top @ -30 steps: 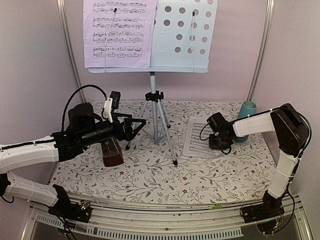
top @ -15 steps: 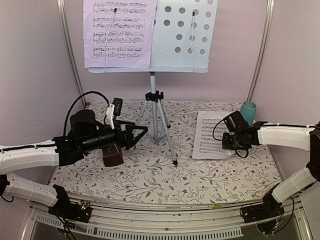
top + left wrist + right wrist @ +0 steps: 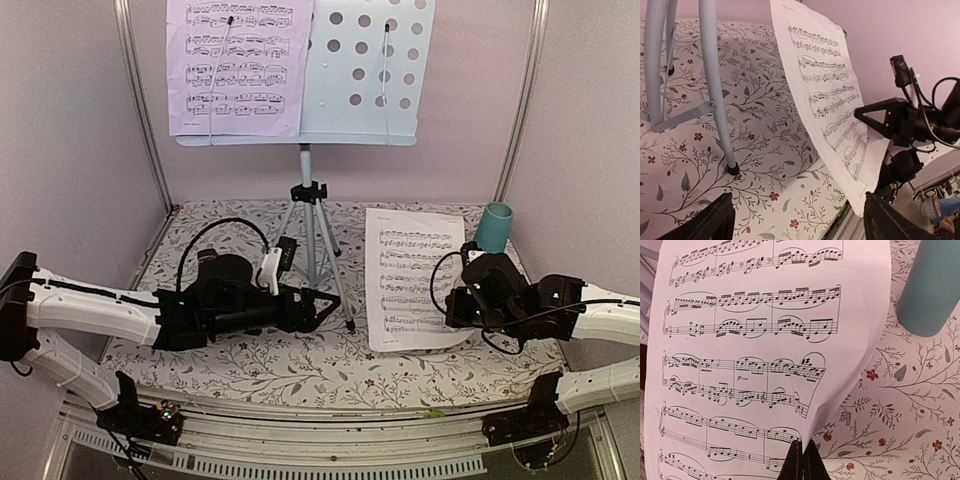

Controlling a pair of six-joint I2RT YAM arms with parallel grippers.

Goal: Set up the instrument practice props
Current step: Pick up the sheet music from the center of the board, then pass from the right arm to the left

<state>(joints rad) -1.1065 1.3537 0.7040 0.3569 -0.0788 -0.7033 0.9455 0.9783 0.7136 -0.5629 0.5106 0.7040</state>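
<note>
- Since a second ago the right fingers (image 3: 796,466) have gone from partly apart to pressed together on the right edge of the loose sheet-music page (image 3: 755,340). That page lay flat on the worktop (image 3: 300,365) then. Now it is raised at a tilt and bows a little above the pinch.
- Left fingers (image 3: 715,220) stand wide apart and hold nothing. Their arm has swung from the left side to the middle, and they now face the raised page from just beside the foot of a tripod leg (image 3: 715,100).
- Further out from the grip, the teal cup (image 3: 494,226) stands near the page's far right corner, apart from it.
- At the back, the music stand (image 3: 365,70) is upright on its legs. One page (image 3: 238,65) already rests on its left half under a thin retaining wire, and the right half is bare.
- The metronome is mostly hidden now, because the left arm lies across the spot where it stood a second ago.
- Progress, as a judgement: the stand is up and one page is placed. The second page is in hand but not yet on the stand, so what seems left is carrying it to the bare right half. The open left fingers may take or steady it. Whether the metronome still needs placing cannot be told.
</note>
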